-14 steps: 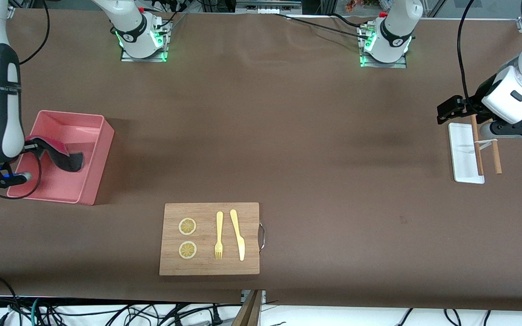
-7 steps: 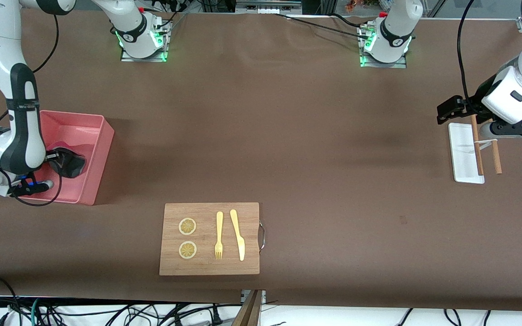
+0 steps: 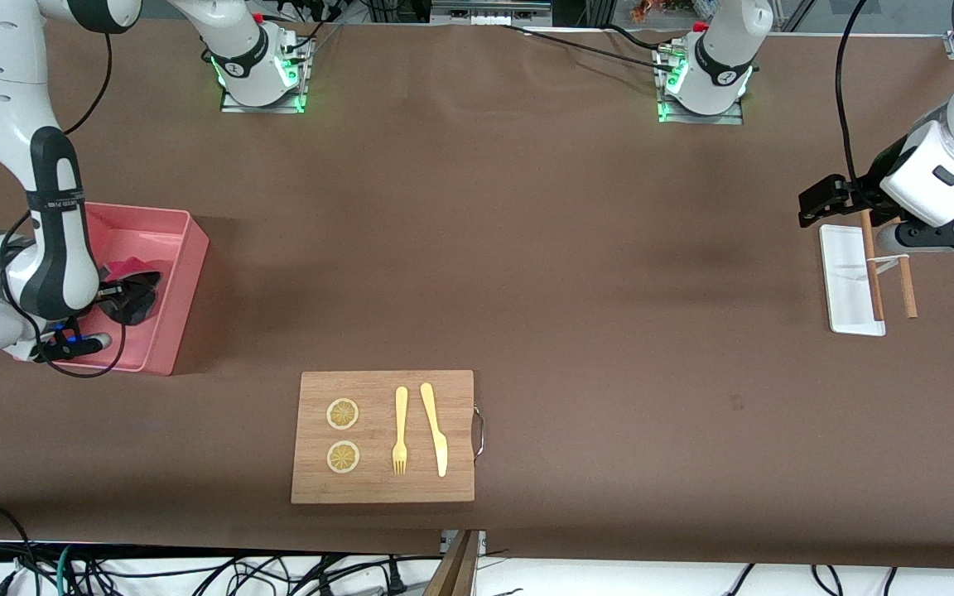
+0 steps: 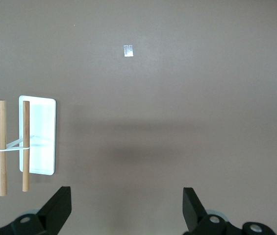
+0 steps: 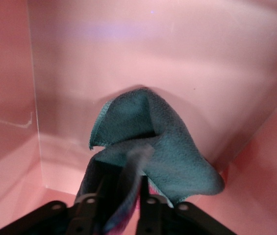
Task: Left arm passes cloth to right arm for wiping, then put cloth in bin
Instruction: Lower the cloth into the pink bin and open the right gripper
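The cloth (image 3: 136, 291) is dark grey with a pink-red edge showing. It lies bunched inside the pink bin (image 3: 187, 257) at the right arm's end of the table. My right gripper (image 3: 115, 291) is down in the bin, opening to release the cloth. In the right wrist view the cloth (image 5: 167, 147) spreads from between the gripper's (image 5: 123, 196) opening fingers onto the bin's floor (image 5: 128, 58). My left gripper (image 3: 818, 204) waits open and empty over the table at the left arm's end, and the left wrist view (image 4: 126, 198) shows its fingers wide apart.
A small white tray (image 3: 845, 285) with two banded wooden sticks (image 3: 908, 285) lies under the left hand, also in the left wrist view (image 4: 42, 137). A wooden board (image 3: 382, 488) with two lemon slices, a fork and a knife lies near the front edge.
My right gripper has lowered the hanging cloth into the bin, where it now bunches on the floor. The left arm has not moved.
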